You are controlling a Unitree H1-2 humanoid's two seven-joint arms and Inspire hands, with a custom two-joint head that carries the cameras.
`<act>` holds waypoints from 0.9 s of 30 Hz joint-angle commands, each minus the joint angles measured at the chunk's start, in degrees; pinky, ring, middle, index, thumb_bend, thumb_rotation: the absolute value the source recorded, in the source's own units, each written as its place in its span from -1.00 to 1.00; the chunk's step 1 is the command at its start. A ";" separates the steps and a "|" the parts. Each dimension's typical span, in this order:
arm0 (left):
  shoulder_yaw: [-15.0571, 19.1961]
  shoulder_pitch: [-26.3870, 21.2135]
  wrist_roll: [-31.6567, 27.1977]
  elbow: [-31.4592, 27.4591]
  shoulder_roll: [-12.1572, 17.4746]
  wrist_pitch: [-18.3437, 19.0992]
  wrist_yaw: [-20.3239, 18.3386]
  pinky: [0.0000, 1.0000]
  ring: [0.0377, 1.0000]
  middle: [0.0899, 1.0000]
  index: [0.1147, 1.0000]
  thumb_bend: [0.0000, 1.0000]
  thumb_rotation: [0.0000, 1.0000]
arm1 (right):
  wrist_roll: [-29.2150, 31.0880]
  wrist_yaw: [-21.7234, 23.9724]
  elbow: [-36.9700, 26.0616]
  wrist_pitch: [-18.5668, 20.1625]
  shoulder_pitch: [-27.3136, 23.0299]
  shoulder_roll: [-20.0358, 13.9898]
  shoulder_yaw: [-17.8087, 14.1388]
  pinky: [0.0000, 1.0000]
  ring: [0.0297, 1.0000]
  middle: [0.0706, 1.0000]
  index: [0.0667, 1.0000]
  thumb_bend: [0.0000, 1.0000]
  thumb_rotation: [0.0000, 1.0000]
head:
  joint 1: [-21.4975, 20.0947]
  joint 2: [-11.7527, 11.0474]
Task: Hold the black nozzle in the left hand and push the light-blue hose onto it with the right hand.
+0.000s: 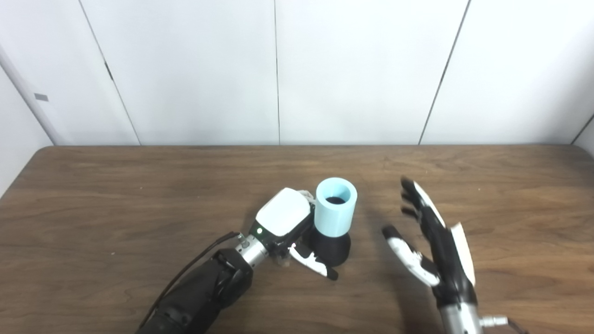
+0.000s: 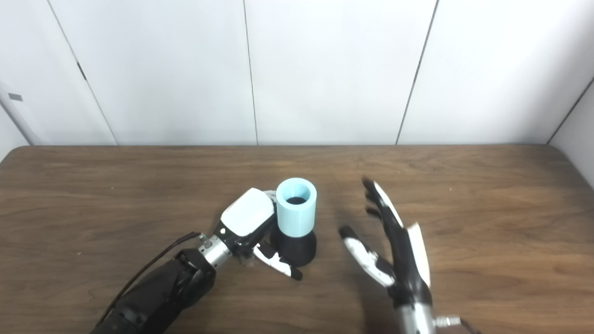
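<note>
The black nozzle stands upright on the wooden table, its wide base down. The light-blue hose, a short open tube, sits pushed over the nozzle's top; dark nozzle shows inside its mouth. My left hand is against their left side. Its fingers curl out of sight behind the hose, and its thumb lies across the front of the nozzle's base. My right hand hovers to the right of the hose, a clear gap away, open with fingers spread and palm facing left.
The table runs to a white panelled wall along its far edge. Bare brown tabletop lies on both sides of the hands, and nothing else stands on it.
</note>
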 commanded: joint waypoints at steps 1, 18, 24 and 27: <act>-4.43 14.88 -0.62 8.46 -2.95 1.12 -2.68 0.27 -0.09 -0.23 -0.09 0.00 -1.00 | 6.62 -0.58 -0.36 -6.36 -2.58 0.64 -2.06 0.57 0.73 0.78 0.74 -0.50 0.03 | 0.02 0.05; 1.12 17.69 -5.06 -0.99 -3.41 12.75 -14.19 -0.03 0.05 -0.02 0.00 0.44 -0.95 | 10.01 1.33 2.08 -0.32 -3.38 1.08 -2.58 0.48 0.61 0.64 0.65 -0.32 0.45 | 0.11 0.80; 3.16 18.14 -8.89 -2.98 -3.34 15.61 -18.90 0.18 0.30 0.35 0.32 0.98 -0.66 | 8.82 1.23 1.31 1.83 -3.48 1.39 -2.35 0.50 0.61 0.63 0.63 -0.44 0.49 | 0.03 0.73; 4.52 18.88 -12.86 -5.02 -3.15 16.77 -21.31 0.27 0.43 0.48 0.50 0.88 -0.39 | 9.17 1.15 0.58 2.85 -3.53 1.85 -2.43 0.47 0.58 0.58 0.55 -0.57 0.16 | 0.00 0.79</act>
